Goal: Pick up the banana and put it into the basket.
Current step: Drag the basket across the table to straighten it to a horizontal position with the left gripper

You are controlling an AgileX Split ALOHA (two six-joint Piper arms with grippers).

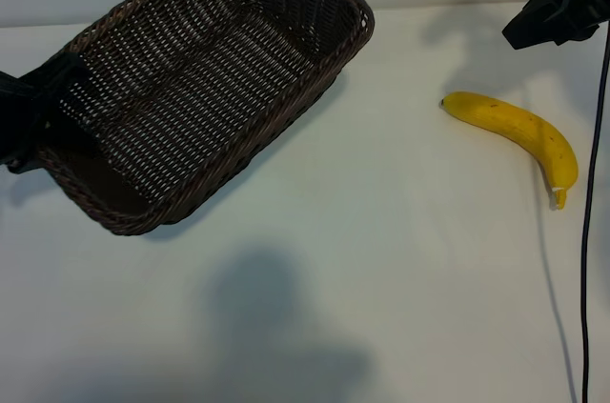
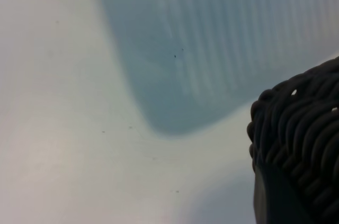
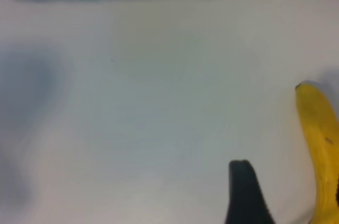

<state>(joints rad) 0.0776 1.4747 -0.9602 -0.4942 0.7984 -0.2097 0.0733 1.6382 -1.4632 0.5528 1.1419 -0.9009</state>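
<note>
Lying flat on the white table (image 1: 381, 260), the banana (image 1: 519, 131) sits at about three o'clock in the exterior view, well apart from the basket. Its long axis runs from ten o'clock to four o'clock: the blunt dark-tipped end points toward ten o'clock, the pale stem tip toward five o'clock, and the curve bulges toward the upper right. A few small brown specks show on its skin.

The basket (image 1: 315, 79) fills the ten-to-eleven o'clock part of the table, its long axis slanting from seven o'clock up to one o'clock, its inside holding nothing. The left gripper (image 1: 29, 117) is at the basket's nine o'clock corner, dark parts on both sides of the braided rim; the left wrist view shows woven wicker close against the camera with a dark finger beneath it, so the jaws look clamped on the rim of that corner.

The right gripper (image 1: 558, 8) hangs at one o'clock, above and behind the banana and not touching it. In the right wrist view one dark finger (image 3: 244, 195) shows beside the banana's blunt end with bare table between them; the jaws stand released, holding nothing.

A thin black cable (image 1: 589, 231) runs down the right edge, passing just beside the stem end. Soft shadows lie on the table at six o'clock. Bare tabletop separates banana and basket.
</note>
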